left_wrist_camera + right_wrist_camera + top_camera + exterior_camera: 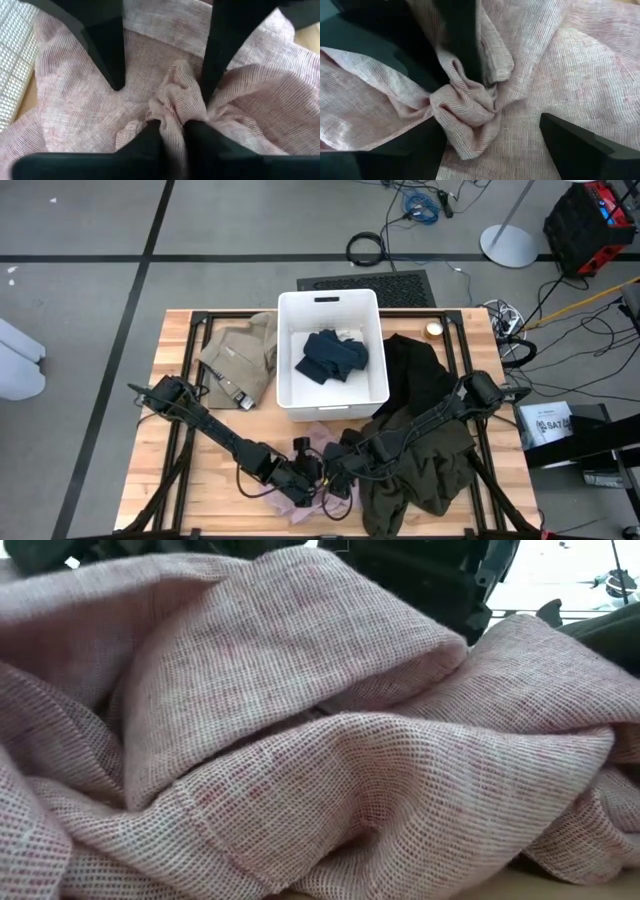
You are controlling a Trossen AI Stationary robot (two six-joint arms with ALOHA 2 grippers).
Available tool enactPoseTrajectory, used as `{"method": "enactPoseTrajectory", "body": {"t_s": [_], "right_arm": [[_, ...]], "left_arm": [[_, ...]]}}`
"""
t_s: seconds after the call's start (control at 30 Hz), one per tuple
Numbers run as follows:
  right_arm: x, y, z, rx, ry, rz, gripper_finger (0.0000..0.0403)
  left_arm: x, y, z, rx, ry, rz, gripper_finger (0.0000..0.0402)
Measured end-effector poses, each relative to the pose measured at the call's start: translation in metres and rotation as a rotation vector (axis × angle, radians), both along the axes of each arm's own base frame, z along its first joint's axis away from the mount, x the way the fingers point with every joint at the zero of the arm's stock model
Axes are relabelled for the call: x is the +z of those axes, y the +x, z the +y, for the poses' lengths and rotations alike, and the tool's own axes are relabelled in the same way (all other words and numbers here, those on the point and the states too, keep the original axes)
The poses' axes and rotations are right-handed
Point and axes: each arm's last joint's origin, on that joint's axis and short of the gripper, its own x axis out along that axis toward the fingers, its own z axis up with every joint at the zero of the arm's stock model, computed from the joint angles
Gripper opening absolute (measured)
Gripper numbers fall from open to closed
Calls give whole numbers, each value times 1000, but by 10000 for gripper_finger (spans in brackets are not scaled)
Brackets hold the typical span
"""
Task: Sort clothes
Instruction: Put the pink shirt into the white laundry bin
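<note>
pink garment (300, 740) front edge | L gripper (172, 132) pinching fold | R gripper (510, 135) open

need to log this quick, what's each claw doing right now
Left claw: closed on a fold of the pink garment.
Right claw: open, over a bunched knot of the same pink garment, not clamping it.
</note>
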Motion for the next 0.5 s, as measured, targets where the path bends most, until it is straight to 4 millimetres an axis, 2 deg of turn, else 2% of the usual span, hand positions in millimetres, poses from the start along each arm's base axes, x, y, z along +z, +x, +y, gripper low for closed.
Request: {"method": "enactPoseTrajectory", "body": {"t_s": [0.13,0.23,0.5], "right_arm": [[0,0,0,-3,-5,-5,302],[0,1,-1,-21,-33,-17,302],[0,1,-3,-48,-66,-25,302]], "left_arm": [[0,-4,-4,-8,84,-10,167],[3,-9,-8,-53,156,-16,202],[46,-34,-17,-44,266,-116,214]]}}
